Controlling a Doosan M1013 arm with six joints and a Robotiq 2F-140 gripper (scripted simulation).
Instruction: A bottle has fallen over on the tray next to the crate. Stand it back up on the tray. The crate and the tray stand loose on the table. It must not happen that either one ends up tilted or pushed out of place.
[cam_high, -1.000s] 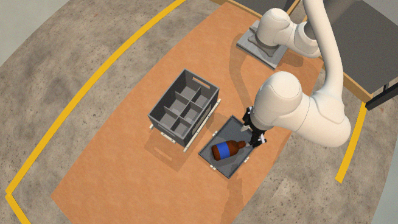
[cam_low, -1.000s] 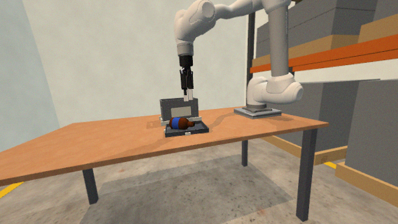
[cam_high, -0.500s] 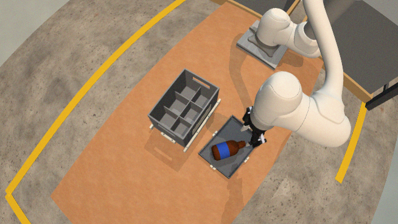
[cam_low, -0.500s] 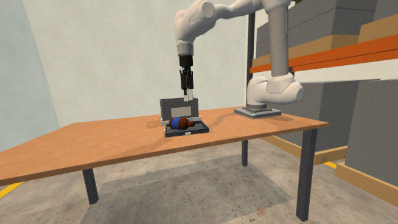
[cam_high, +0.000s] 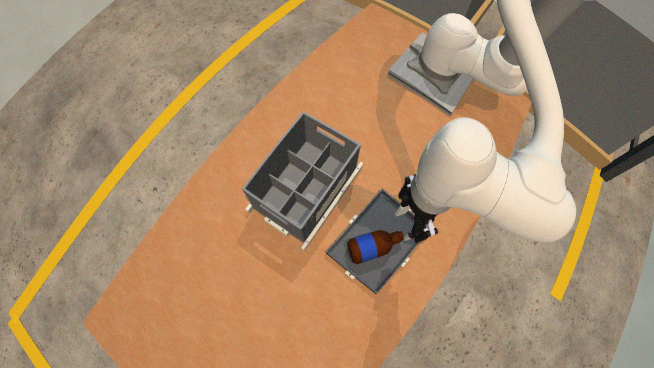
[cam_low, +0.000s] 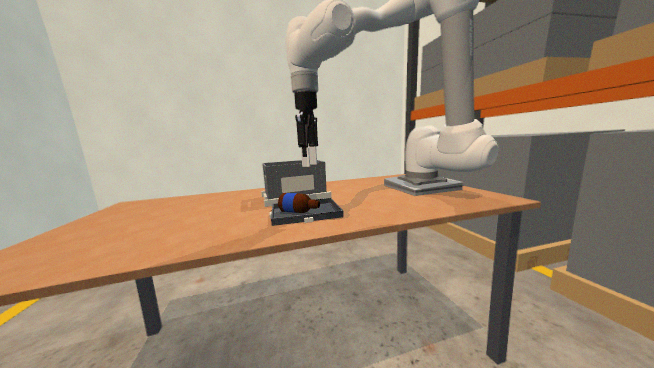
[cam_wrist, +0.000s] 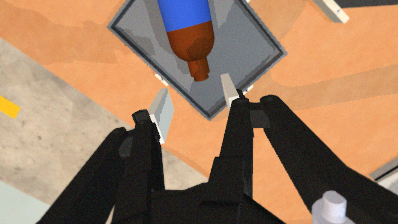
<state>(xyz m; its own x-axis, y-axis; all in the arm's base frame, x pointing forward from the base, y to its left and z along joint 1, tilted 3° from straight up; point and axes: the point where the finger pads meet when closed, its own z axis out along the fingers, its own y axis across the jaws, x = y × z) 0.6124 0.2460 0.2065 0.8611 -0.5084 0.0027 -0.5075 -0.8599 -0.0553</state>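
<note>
One bottle (cam_high: 369, 246) (cam_low: 296, 202) (cam_wrist: 189, 31) (one crate (cam_high: 276, 209) (cam_low: 295, 172)).

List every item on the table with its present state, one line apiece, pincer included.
Brown bottle with blue label: lying on its side, in the tray.
Shallow dark tray: flat on the table, holding the bottle.
Six-compartment crate: upright, open-topped, no bottles in its compartments.
Pincer: partly open, nothing gripped, above the table.
</note>
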